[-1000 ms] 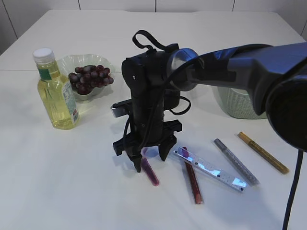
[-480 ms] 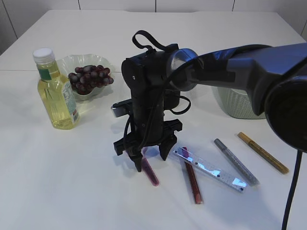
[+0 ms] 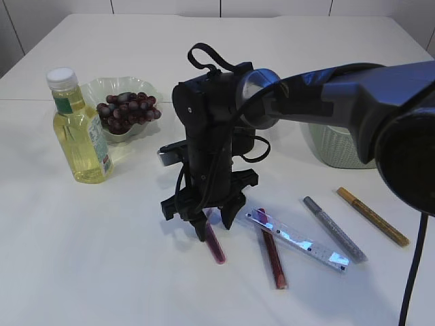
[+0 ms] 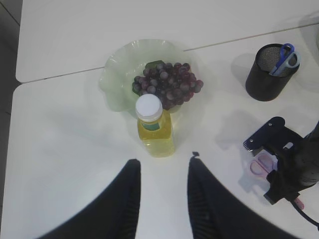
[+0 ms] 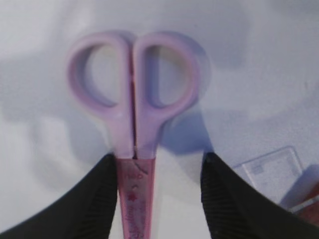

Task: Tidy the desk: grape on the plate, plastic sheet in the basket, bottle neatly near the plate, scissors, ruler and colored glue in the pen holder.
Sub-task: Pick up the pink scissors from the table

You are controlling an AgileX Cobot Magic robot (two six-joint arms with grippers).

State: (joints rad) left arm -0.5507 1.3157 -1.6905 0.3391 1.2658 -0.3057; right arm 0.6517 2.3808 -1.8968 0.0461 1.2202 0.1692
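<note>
- On the white table point(image 3: 81, 258) one bottle point(image 3: 78, 129), one plate point(image 3: 102, 88) holding one grape bunch point(image 3: 128, 110), one ruler point(image 3: 299, 239) and three glue pens are counted — red point(image 3: 273, 259), silver point(image 3: 333, 229), gold point(image 3: 372, 216).
- The pink scissors point(image 5: 133, 104) are straddled by the right gripper point(image 5: 158, 199), fingers spread — seen plainly only at that wrist.
- Only the left wrist view shows the pen holder point(image 4: 271, 73) plainly; the left gripper point(image 4: 163, 191) is held apart, aloft.

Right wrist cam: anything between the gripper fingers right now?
Yes, the pink scissors, sheathed blade end, lie on the table between the right gripper's fingers. The left finger is against the sheath; a gap remains on the right.
</note>
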